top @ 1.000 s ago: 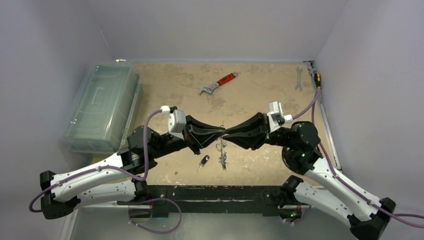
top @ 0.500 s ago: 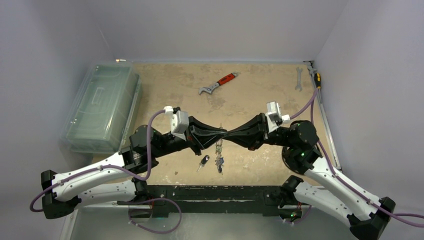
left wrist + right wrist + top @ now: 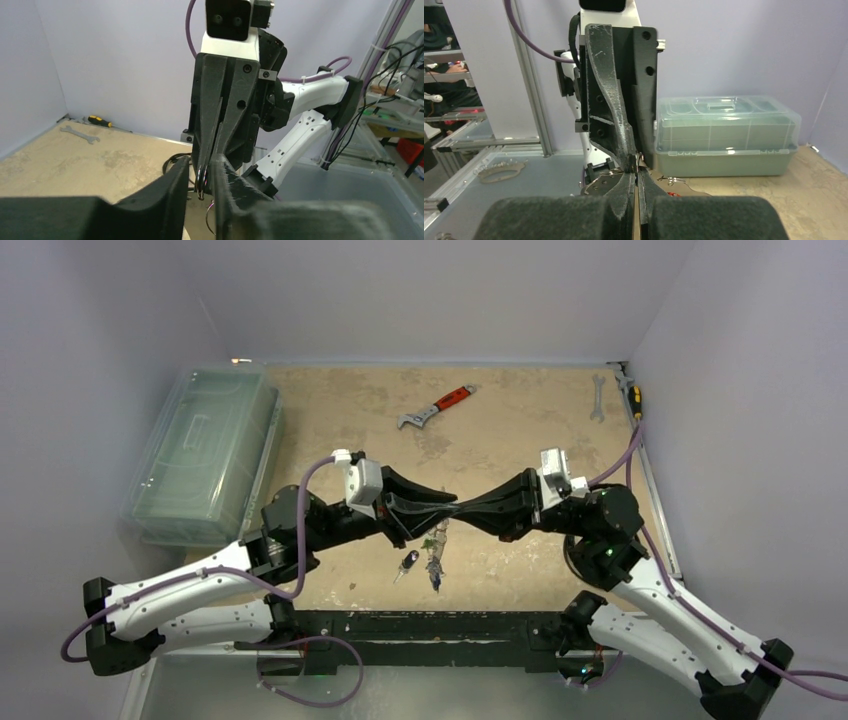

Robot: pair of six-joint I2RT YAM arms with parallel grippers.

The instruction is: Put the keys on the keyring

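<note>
Both arms meet tip to tip above the tan tabletop [image 3: 330, 410], on the arm-base side of the red-handled adjustable wrench [image 3: 438, 407] and well apart from it. The black two-finger right gripper [image 3: 462, 510] is clamped onto the thin silvery metal keyring [image 3: 201, 179], of which the left wrist view shows only a small loop pinched at those fingertips. The black two-finger left gripper [image 3: 448, 507] faces it with its fingers on either side of the same loop and a narrow gap between them. Whether its pads press the metal cannot be told. A bunch of small silver keys [image 3: 436, 545] hangs from this junction toward the arm bases, farther from the wrench than the grippers. The ring is probably held in the air so that the threaded keys dangle clear of its working edge, with one gripper steadying the ring while the other works on it. A short black-headed key [image 3: 407, 561] lies flat on the table, farther again from the wrench and just beside the foot of the bunch. It appears not yet threaded, so the task seems partly done. Because the loop is thin and the grip is at the fingertips, the ring could easily twist or slip.
</note>
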